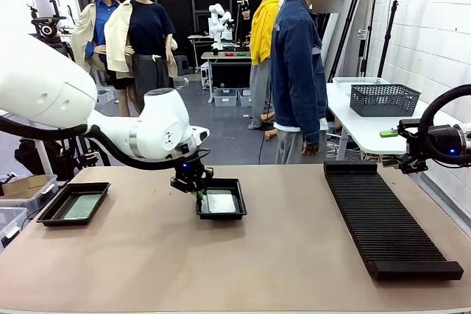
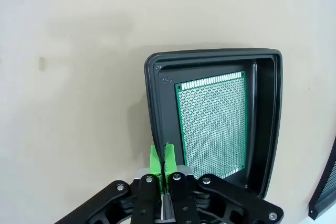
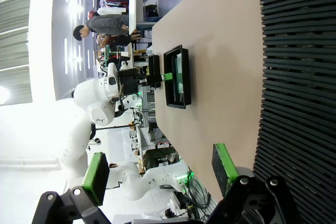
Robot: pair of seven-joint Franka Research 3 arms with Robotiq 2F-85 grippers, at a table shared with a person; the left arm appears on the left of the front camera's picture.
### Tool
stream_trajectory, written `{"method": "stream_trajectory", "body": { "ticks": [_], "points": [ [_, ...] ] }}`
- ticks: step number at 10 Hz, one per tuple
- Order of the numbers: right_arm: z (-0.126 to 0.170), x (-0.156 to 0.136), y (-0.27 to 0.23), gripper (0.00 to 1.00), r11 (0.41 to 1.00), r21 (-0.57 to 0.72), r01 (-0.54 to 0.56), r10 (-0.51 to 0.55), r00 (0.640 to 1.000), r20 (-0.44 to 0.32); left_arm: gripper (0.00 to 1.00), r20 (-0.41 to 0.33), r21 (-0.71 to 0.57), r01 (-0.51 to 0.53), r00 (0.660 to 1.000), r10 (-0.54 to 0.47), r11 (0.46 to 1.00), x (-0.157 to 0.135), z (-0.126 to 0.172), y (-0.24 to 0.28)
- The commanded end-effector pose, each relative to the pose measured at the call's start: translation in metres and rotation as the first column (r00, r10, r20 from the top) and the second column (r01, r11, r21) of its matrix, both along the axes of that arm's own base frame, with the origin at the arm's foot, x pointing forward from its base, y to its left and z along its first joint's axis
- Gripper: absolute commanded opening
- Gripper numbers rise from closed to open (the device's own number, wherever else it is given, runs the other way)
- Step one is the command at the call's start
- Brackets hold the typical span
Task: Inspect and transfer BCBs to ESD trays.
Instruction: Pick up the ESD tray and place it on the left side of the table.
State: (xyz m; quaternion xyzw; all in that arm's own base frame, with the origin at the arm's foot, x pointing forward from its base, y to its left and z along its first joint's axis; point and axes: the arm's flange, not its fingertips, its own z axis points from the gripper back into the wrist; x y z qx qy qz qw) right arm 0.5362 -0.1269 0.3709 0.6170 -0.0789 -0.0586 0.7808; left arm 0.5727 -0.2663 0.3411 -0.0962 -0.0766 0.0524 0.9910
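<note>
A board (image 2: 212,124) lies flat in the middle tray (image 2: 268,129), just beside the left gripper (image 2: 160,162), whose fingers are pressed together at the tray's rim, holding it.

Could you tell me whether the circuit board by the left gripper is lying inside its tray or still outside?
Inside: the green board lies flat on the black tray floor.

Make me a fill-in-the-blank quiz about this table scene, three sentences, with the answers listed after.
1. The thin green perforated circuit board lies flat inside a shallow ____ plastic tray.
2. The left gripper, above that tray's rim, has its jaws ____.
3. The right gripper, over the long ribbed black rack, has its jaws ____.

Missing words: black; shut; open
</note>
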Motion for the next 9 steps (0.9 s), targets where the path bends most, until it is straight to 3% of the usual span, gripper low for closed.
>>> {"method": "stream_trajectory", "body": {
  "ticks": [1,9],
  "points": [
    [0.002,0.003,0.0,1.0,1.0,0.009,-0.007,0.007,1.0,-0.009,0.0,0.005,-0.024,0.043,0.999,-0.043,0.999,-0.005,0.001,0.027],
    [0.002,0.003,0.0,1.0,1.0,0.009,-0.007,0.007,1.0,-0.009,0.0,0.011,0.0,0.114,0.993,-0.114,0.993,0.007,-0.006,0.108]
  ]
}}
